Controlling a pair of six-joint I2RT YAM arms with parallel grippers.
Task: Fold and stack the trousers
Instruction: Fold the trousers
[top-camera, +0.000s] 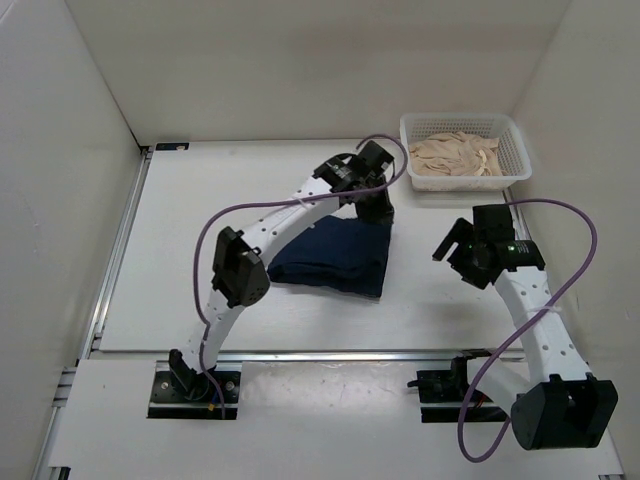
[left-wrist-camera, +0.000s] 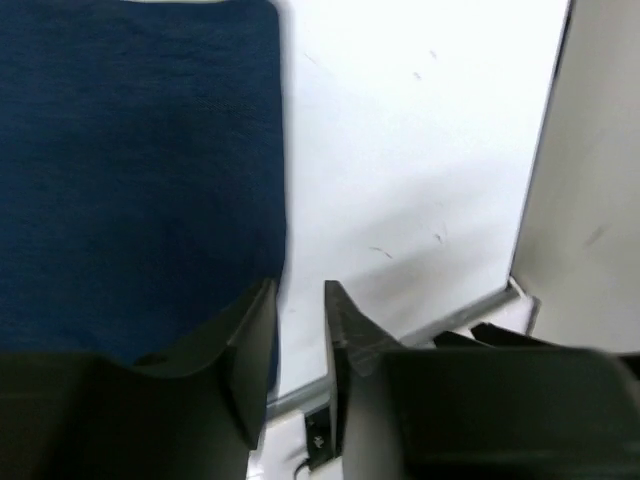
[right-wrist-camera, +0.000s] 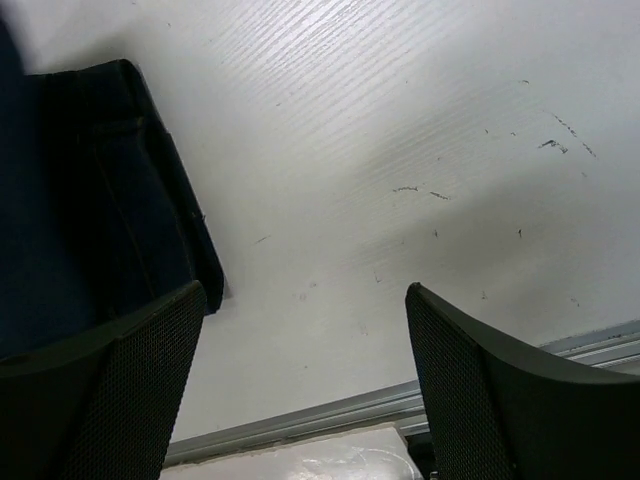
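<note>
The trousers (top-camera: 335, 258) lie folded into a dark navy bundle in the middle of the table. My left gripper (top-camera: 378, 208) hovers at their far right corner. In the left wrist view its jaws (left-wrist-camera: 300, 288) stand a little apart with only bare table between them, and the denim (left-wrist-camera: 140, 170) fills the left side right beside the left finger. My right gripper (top-camera: 450, 250) is to the right of the bundle, apart from it. Its jaws (right-wrist-camera: 305, 290) are wide open over bare table, with the edge of the trousers (right-wrist-camera: 90, 220) at the left.
A white mesh basket (top-camera: 520, 150) holding beige cloth (top-camera: 455, 158) stands at the back right. White walls close in the table on three sides. A metal rail (top-camera: 330, 352) runs along the near edge by the arm bases.
</note>
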